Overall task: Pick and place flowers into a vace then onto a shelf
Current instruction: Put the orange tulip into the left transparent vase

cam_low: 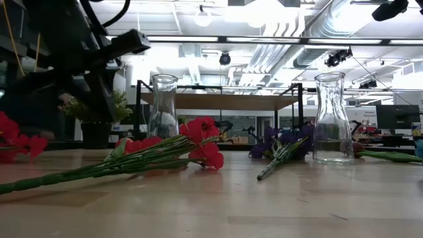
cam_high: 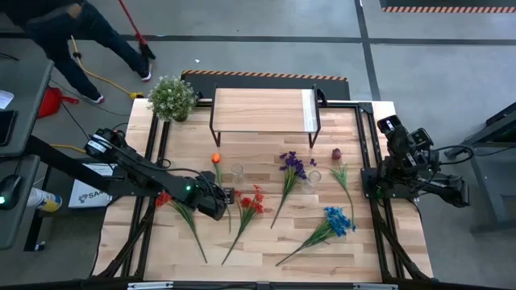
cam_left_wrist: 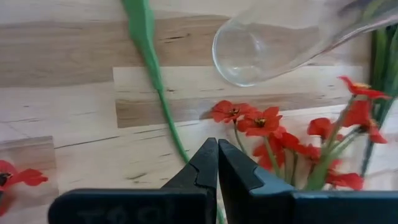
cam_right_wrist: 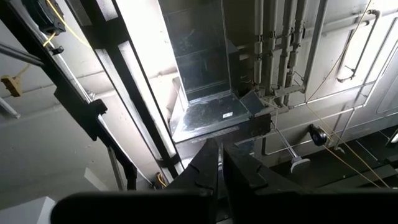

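On the table | flowers (cam_high: 292,167) all lie loose, none in either glass vase (cam_high: 237,171) | shelf (cam_high: 262,109) bare | left gripper (cam_high: 226,196) shut, empty, over orange tulip stem (cam_left_wrist: 152,74) | right gripper (cam_right_wrist: 219,163) shut, parked at table edge | nothing done yet

The left arm reaches in from the left edge of the tabletop (cam_high: 266,250), its dark links stretched low across the planks toward the middle. Its claw (cam_left_wrist: 217,163) hangs just above the wood, pointing down, with the two dark fingers (cam_left_wrist: 202,169) pressed together tip to tip and nothing between them.

The right arm is folded up at the right edge of the tabletop, elbow bent, well apart from the other arm. Its claw (cam_right_wrist: 220,160) is tipped upward toward the ceiling, fingers (cam_right_wrist: 239,171) drawn together with only a thin slit between them, gripping nothing.
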### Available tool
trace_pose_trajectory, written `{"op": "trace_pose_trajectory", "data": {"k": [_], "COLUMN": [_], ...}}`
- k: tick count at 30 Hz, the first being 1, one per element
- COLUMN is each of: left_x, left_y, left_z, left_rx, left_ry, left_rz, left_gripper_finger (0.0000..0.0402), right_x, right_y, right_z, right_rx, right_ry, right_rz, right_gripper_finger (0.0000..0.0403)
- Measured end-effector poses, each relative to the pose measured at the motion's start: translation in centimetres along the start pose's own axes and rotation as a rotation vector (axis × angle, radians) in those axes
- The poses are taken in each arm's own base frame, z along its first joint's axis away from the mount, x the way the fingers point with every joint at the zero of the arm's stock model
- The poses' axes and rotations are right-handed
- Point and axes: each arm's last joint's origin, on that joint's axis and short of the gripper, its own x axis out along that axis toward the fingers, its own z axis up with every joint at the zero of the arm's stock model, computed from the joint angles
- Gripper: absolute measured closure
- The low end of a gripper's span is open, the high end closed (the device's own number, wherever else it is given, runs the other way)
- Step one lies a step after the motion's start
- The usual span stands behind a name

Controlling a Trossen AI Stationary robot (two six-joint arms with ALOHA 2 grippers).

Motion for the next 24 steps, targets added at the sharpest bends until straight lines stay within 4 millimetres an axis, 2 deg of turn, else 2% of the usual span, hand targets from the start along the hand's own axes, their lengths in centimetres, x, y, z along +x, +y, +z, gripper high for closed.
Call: {"op": "trace_pose_trajectory", "data": {"k": [4,15,20,24], "left_x": [0.7,2.1,3.0,3.9], "left_y": [-0.2,0.3,0.5,0.5], "left_z": [-0.5,-1.1,-1.5,-1.6], "left_rx": [-0.001,0.029,0.017,0.005], "left_ry": [0.017,-0.003,-0.004,0.025], "left_rz": [0.004,0.069,0.099,0.131], "left_gripper_finger": [0.0327,0.0183,0.0150,0.0141], "right_x": [0.0,0.0,0.0,0.0], "right_y": [0.0,-0.2,-0.2,-0.2], "right_z": [0.0,-0.3,-0.3,-0.4], "right_rx": [0.000,0.002,0.001,0.000], "right_ry": [0.002,0.024,0.030,0.038], "right_rz": [0.000,-0.014,-0.019,-0.023], "right_gripper_finger": [0.0391,0.0391,0.0391,0.0391]}}
